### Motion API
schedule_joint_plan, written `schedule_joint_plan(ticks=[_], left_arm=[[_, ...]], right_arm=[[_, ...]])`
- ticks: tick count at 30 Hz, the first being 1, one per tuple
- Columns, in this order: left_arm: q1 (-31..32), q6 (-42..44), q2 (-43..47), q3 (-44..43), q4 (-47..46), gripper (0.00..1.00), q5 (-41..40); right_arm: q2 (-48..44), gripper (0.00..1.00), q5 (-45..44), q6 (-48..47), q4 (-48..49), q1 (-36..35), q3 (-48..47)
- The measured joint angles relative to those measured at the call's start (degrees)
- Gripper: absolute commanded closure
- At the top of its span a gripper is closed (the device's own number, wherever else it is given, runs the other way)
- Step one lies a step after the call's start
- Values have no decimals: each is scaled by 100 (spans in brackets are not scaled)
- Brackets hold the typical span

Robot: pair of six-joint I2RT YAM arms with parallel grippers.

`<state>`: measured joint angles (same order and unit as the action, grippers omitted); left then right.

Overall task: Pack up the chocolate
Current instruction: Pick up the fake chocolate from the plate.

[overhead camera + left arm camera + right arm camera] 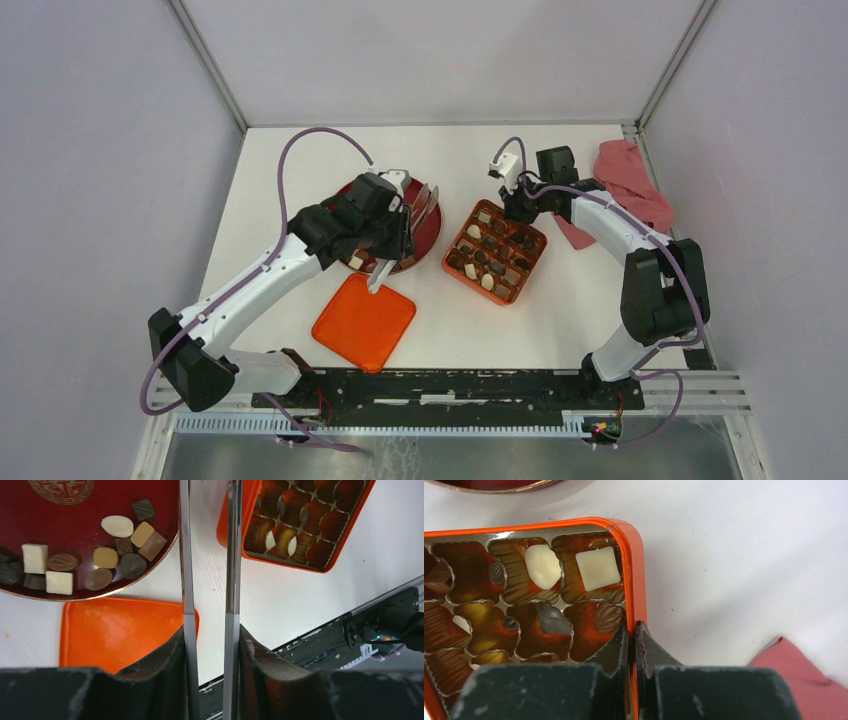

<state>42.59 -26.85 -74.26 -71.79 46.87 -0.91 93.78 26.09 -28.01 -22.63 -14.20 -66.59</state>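
Closest to the lens in the left wrist view, the left pincer [208, 495] shows 2 long metal fingers standing parallel with a narrow gap between them, and only white worktop [300, 610] and the black rail at the table's edge show through that gap, so it holds nothing. To one side of these fingers sits the round dark red plate [60, 525], where most of the chocolate [105, 557] lies in a loose cluster: white cubes, a cream oval, a tan fluted round, tan and brown squares and several dark pieces, some touching each other. Just below the plate in that view a flat orange lid [115, 630] rests on the worktop, its edge near the plate's rim. On the other side of the fingers is the orange box [290, 564], its grid of gold-lined compartments partly filled. The right wrist view shows the corner cells closely: a white square, a white oval beside it, and a grey-dark piece and a ribbed brown one in the next row, each in its own cell. The right pincer [630, 626] is closed on the box's wall at that corner, 1 finger inside and 1 outside. A red cloth [804, 680] lies on the worktop beyond the box, apart from it.
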Motion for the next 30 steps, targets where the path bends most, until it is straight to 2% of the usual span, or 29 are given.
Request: schedule_joint_plan(ticks=[7,20,30], left_arm=[[-297,52,149,0,116,59,-96],[-1150,256,415,468,103,59,142],[-1784,308,380,557,170,58,411]], right_arm=[[2,96,90,-525,-365,0,-11],[704,94,-212,-490,-662,-44,-337],[1047,65,-472,-264,-728,-70,-660]])
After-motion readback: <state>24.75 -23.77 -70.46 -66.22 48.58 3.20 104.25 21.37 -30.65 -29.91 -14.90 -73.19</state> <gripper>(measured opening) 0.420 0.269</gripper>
